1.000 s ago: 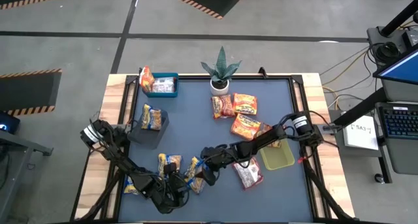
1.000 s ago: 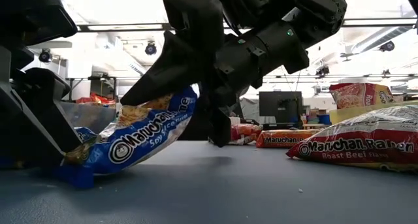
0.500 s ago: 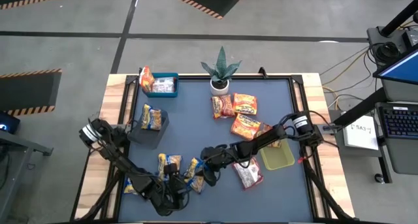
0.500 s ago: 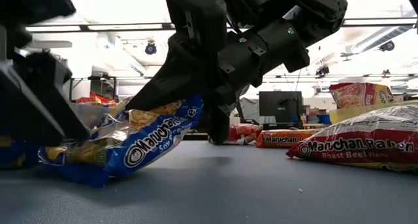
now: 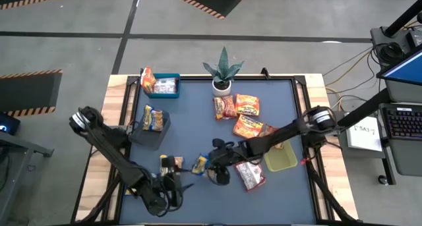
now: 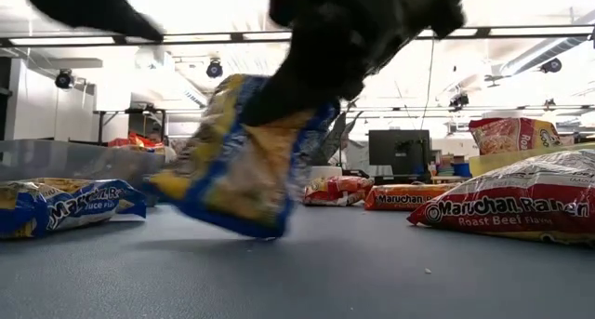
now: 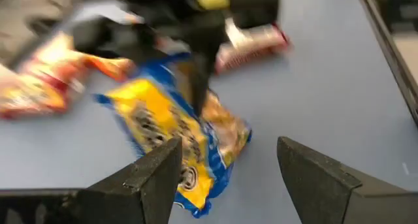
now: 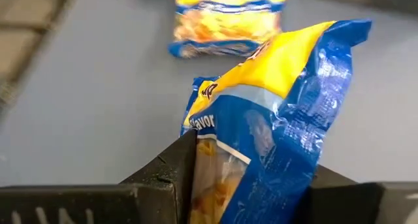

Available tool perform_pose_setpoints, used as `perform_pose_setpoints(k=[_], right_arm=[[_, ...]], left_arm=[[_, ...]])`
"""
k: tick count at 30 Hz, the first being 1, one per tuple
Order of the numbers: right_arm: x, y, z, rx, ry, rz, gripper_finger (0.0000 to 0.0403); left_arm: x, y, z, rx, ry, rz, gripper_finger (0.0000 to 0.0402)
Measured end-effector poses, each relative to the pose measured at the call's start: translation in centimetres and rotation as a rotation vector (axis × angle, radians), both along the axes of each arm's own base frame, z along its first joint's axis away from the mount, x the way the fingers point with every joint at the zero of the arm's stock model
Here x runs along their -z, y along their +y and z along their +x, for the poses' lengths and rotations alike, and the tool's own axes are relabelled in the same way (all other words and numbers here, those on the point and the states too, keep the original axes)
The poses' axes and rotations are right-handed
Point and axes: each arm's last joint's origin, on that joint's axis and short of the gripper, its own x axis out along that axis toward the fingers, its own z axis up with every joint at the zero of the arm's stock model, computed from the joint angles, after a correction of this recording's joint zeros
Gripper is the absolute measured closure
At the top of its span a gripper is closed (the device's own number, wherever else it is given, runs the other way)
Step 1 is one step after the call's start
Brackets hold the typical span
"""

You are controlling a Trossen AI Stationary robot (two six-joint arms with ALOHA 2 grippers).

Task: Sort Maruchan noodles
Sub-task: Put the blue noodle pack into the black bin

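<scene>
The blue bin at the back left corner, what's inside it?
In the blue bin lies a pale packet, and an orange-red packet leans at its left edge. Anything beneath them is covered.

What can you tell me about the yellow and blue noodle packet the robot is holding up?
The yellow-and-blue noodle packet is a crinkly plastic wrapper, yellow with blue edges and white lettering, noodles showing through. The right gripper pinches one end, so it hangs tilted, its lowest corner just above the blue table near the front middle. Only the fingers touch it.
</scene>
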Motion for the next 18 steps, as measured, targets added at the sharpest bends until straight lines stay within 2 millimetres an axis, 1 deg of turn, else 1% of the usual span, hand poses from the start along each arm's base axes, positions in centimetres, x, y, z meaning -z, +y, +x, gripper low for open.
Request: perform_pose_setpoints(k=[4,6,8,11,16,18], right_arm=[[-1.4,0.7,-1.3,0.022,-0.011,-0.232,0.0274],[-1.9,1.0,-1.7,0.028,-0.024,-0.307,0.0274],[-2.0,1.1,-2.0,0.026,-0.028,-0.352,0.0274],[-2.1,1.1,-2.1,0.015,-0.031,-0.372,0.0274],[-1.5,1.1,-2.1,0.014,-0.014,-0.381,0.0274],[-1.4,1.1,-2.1,0.014,-0.012,-0.382,0.0274]], left_arm=[[-1.8,1.3,-0.1,-0.098,-0.103,0.041,0.0168],[-2.2,1.9,0.0,-0.109,-0.107,0.06,0.0168],[-2.5,2.6,0.6,-0.132,-0.11,0.067,0.0168],[-2.3,4.0,1.6,-0.155,-0.08,0.091,0.0168],[-1.2,5.8,2.9,-0.117,-0.02,0.093,0.0168],[-0.6,6.4,2.9,-0.095,-0.019,0.095,0.0168]])
